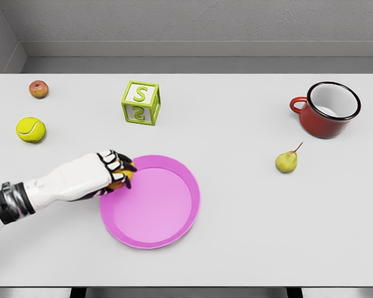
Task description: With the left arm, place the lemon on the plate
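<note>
Head view shows the white table (248,236) with the pink plate (174,233) near its front; the left hand (105,174) hangs over the plate's left rim, fingers curled around the lemon (120,182). The carry looks nearly done; the release is left.

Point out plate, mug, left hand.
plate (168,214): head view, bare pink base
mug (320,124): head view, red outer wall
left hand (109,169): head view, back of the hand, over the plate's left rim

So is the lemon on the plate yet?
Cannot tell. The left hand holds the lemon over the plate's left rim, fingers curled round it; contact is hidden.
</note>
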